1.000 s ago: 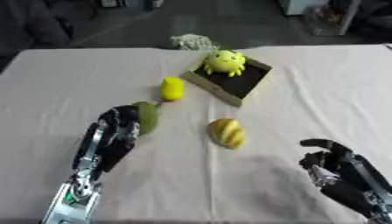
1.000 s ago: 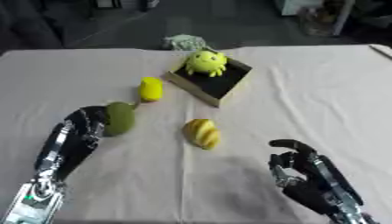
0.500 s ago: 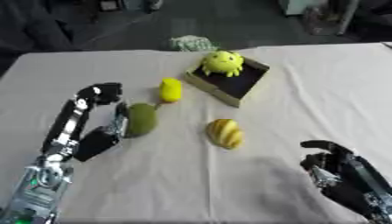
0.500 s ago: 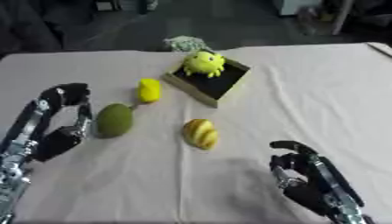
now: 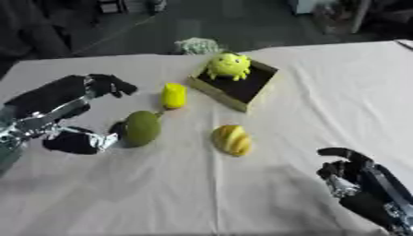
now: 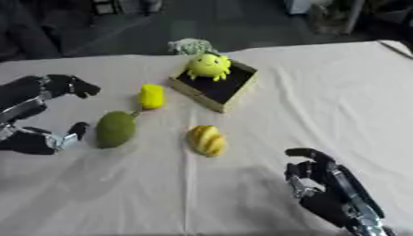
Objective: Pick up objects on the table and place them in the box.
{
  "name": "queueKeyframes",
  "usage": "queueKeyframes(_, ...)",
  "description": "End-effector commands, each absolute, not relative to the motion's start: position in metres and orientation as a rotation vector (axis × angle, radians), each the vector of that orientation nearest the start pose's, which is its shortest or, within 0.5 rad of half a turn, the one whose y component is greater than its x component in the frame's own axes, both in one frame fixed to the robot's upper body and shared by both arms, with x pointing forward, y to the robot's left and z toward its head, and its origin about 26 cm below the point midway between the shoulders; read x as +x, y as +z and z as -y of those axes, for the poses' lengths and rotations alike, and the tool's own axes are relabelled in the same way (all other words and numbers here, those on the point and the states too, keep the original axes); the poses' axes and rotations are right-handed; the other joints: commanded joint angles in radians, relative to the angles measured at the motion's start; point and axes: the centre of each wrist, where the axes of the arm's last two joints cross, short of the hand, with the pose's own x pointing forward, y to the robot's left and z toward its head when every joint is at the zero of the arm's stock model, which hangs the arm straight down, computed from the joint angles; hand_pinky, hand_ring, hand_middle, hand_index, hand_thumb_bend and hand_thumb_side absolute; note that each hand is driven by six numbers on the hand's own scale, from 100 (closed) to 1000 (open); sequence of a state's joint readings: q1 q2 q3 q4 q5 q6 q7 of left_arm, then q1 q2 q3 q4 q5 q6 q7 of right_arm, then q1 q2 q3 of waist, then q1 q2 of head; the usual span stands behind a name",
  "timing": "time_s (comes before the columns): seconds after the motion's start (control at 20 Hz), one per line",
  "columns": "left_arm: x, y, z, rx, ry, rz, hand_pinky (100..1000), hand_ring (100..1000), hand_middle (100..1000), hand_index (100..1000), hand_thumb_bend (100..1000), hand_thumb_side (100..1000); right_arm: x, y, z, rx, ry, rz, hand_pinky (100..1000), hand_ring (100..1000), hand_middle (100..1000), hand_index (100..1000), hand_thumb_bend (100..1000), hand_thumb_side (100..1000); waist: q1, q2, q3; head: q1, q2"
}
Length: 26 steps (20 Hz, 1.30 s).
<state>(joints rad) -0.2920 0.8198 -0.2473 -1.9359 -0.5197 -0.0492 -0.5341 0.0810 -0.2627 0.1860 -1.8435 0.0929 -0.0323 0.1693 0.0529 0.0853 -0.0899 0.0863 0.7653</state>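
A dark green oval fruit (image 5: 141,128) lies on the white tablecloth (image 5: 322,97) at the left. My left hand (image 5: 44,103) is open beside it, with the thumb (image 5: 85,140) low at the fruit's left side and the fingers (image 5: 109,85) spread above it, apart from it. A small yellow item (image 5: 174,95) lies just beyond the fruit. A striped yellow-brown bread roll sits near the middle. The shallow box (image 5: 216,96) stands further back, with a yellow-green toy (image 5: 228,66) at its far end. My right hand (image 6: 322,177) rests at the lower right, fingers relaxed, holding nothing.
A pale green crumpled thing (image 5: 197,45) lies at the table's far edge behind the box. Beyond that edge the floor is dark. Bare cloth stretches across the right half and the front of the table.
My left hand has drawn back to the left off the green fruit and spread wider, thumb low and fingers high. The fruit has barely moved. The right hand is still.
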Motion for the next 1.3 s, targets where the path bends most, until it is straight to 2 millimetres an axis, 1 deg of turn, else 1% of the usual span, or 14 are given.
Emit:
queueKeyframes(0.05,0.315,0.2,-0.297,0.64,-1.844,1.31,823,783,794,938,249,323,0.249,0.05,0.251,0.018,0.581,1.741,637,619,772,776,100,303,-0.002,-0.01,-0.003,0.002,0.005)
queueKeyframes(0.15,0.33,0.192,-0.3,0.641,-1.853,1.244,822,784,796,943,276,354,0.249,0.05,0.251,0.02,0.576,1.744,637,618,771,775,100,304,-0.004,-0.01,-0.007,0.002,0.005)
queueKeyframes(0.25,0.345,0.183,-0.302,0.643,-1.854,1.195,821,785,797,944,292,365,0.249,0.05,0.251,0.021,0.571,1.747,636,617,770,774,100,306,-0.005,-0.01,-0.009,0.0,0.005)
queueKeyframes(0.4,0.363,0.171,-0.303,0.656,-1.84,1.168,819,783,795,943,289,363,0.248,0.05,0.25,0.024,0.565,1.749,636,617,770,774,100,305,-0.008,-0.009,-0.01,-0.001,0.005)
queueKeyframes(0.5,0.372,0.164,-0.302,0.662,-1.834,1.162,819,783,795,943,289,363,0.248,0.05,0.25,0.026,0.563,1.749,636,617,770,774,100,305,-0.01,-0.009,-0.01,-0.002,0.005)
queueKeyframes(0.65,0.376,0.158,-0.304,0.669,-1.836,1.162,819,783,795,943,289,363,0.248,0.05,0.25,0.026,0.563,1.749,636,617,770,774,100,305,-0.01,-0.009,-0.009,-0.002,0.005)
queueKeyframes(0.7,0.378,0.158,-0.304,0.674,-1.831,1.166,825,791,803,945,302,337,0.248,0.049,0.25,0.028,0.563,1.749,637,617,771,774,100,304,-0.012,-0.009,-0.011,-0.001,0.005)
queueKeyframes(0.8,0.387,0.158,-0.297,0.697,-1.801,1.178,829,794,809,945,298,357,0.248,0.049,0.249,0.032,0.562,1.749,637,617,771,774,100,304,-0.016,-0.008,-0.013,0.0,0.005)
queueKeyframes(0.95,0.397,0.145,-0.289,0.676,-1.815,1.137,832,798,818,953,307,379,0.248,0.049,0.249,0.034,0.561,1.749,637,617,771,774,100,304,-0.017,-0.008,-0.013,0.0,0.005)
queueKeyframes(1.15,0.402,0.134,-0.288,0.664,-1.834,1.106,832,797,824,958,313,371,0.248,0.049,0.249,0.034,0.561,1.748,637,618,771,774,100,304,-0.017,-0.008,-0.014,0.001,0.005)
queueKeyframes(1.25,0.402,0.13,-0.289,0.659,-1.839,1.095,829,795,822,954,314,358,0.248,0.049,0.249,0.033,0.56,1.748,637,618,771,774,100,304,-0.017,-0.007,-0.016,0.001,0.005)
queueKeyframes(1.3,0.403,0.128,-0.289,0.657,-1.842,1.09,821,785,812,945,308,328,0.248,0.049,0.249,0.032,0.56,1.748,637,618,771,774,100,304,-0.016,-0.007,-0.017,0.002,0.005)
